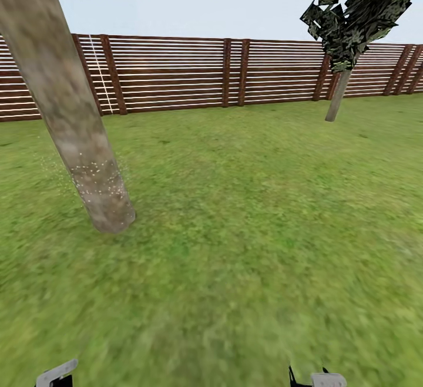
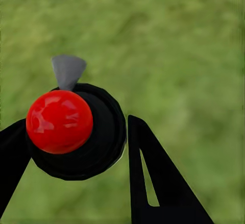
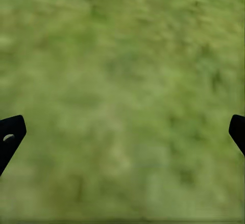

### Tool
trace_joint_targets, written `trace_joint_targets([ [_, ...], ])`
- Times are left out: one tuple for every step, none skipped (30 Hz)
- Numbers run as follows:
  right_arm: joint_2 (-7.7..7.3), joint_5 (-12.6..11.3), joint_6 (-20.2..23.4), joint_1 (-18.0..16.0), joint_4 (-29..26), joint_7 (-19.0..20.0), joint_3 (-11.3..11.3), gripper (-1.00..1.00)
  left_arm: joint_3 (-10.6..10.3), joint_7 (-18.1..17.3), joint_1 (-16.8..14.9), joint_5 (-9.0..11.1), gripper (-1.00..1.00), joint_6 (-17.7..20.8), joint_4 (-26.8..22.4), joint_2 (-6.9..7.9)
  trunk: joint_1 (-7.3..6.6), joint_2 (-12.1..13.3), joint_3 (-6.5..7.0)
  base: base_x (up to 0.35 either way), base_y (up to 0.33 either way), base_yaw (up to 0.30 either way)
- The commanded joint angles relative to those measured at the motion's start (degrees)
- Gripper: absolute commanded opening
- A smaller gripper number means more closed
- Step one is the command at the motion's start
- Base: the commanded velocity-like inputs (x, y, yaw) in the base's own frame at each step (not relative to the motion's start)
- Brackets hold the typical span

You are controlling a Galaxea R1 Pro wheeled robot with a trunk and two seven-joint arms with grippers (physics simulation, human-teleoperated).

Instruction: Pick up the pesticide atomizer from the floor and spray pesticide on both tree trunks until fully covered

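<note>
Looking along the left gripper [image 2: 71, 147] in its wrist view, the pesticide atomizer [image 2: 76, 132] sits clamped between the two black fingers [image 2: 153, 178], seen end-on from above: a glossy red cap on a round black body, with a small grey nozzle sticking out past the rim, away from the camera. Its long axis runs roughly along the line of sight, down toward the blurred green lawn [image 2: 184, 45] below, so its length is hidden. One finger presses the body on one side; the other stands just beside it on the opposite side, and contact there is hard to judge. In the right wrist view, the right gripper [image 3: 122, 132] is spread wide, its black fingertips [image 3: 10, 132] at opposite edges of the picture, with nothing between them but grass. From the head camera, pale grey parts of both arms peek in at the bottom edge. Farther out on the left stands a thick tree trunk [image 1: 70, 117], blotchy grey-tan, leaning in the picture, with a haze of fine pale specks around its lower part. Well beyond, on the right, a second tree [image 1: 341, 90] with dark leaves stands near the brown slatted fence [image 1: 176, 73] closing off the garden.
</note>
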Motion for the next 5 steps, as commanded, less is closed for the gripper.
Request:
trace_joint_targets([
  [0.0,0.62,-0.14,-0.04,0.07,-0.33,-0.3,1.0,-0.48,0.33,-0.02,0.13,-1.0,-0.11,-0.07,0.06,-0.01,-0.02,-0.05,0.0,0.0,0.0],
  [0.0,0.62,-0.13,-0.03,0.08,-0.33,-0.3,1.0,-0.48,0.33,-0.02,0.13,-1.0,-0.11,-0.08,0.09,-0.01,-0.02,-0.05,0.0,0.0,0.0],
  [0.0,0.62,-0.12,-0.03,0.08,-0.33,-0.3,1.0,-0.48,0.33,-0.02,0.13,-1.0,-0.11,-0.12,0.1,-0.01,-0.02,-0.05,0.0,0.0,0.0],
  [0.0,0.62,-0.14,-0.03,0.07,-0.33,-0.3,1.0,-0.48,0.33,-0.02,0.13,-1.0,-0.13,-0.15,0.12,-0.01,-0.02,-0.05,0.0,0.0,0.0],
  [0.0,0.62,-0.14,-0.03,0.06,-0.33,-0.3,1.0,-0.48,0.33,0.0,0.13,-1.0,-0.16,-0.17,0.21,-0.01,-0.02,-0.05,0.0,0.0,0.0],
])
